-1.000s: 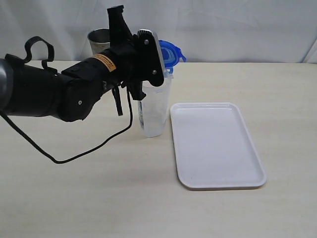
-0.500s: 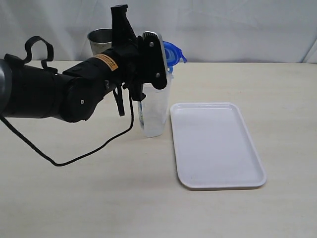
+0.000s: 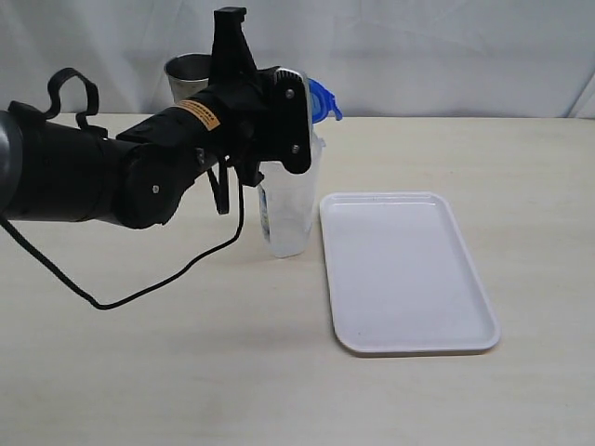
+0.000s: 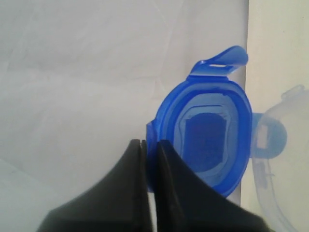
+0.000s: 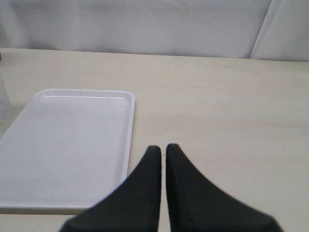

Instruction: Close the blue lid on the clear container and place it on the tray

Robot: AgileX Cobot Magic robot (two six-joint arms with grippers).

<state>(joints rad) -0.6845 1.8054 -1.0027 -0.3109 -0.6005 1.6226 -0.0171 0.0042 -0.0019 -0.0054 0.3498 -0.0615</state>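
On the table (image 3: 139, 372) lay the tray (image 3: 409, 279), flat, with nothing on it. The clear container (image 3: 290, 218) stood upright on the table just beside the tray's left edge in the exterior view. The blue lid (image 4: 207, 140) stood tilted above the container's mouth, 1 edge pinched in the left gripper (image 4: 149, 145), its jaws almost together. The right gripper (image 5: 163, 149) hung beside the tray, jaws together, holding nothing.

A pale, beige wood-grain table (image 3: 139, 372) fills the lower scene, its surface matte and evenly lit with only soft shadows. Behind its far edge hangs a white fabric backdrop (image 3: 446, 46), lightly creased with faint folds, closing off the view of the room.
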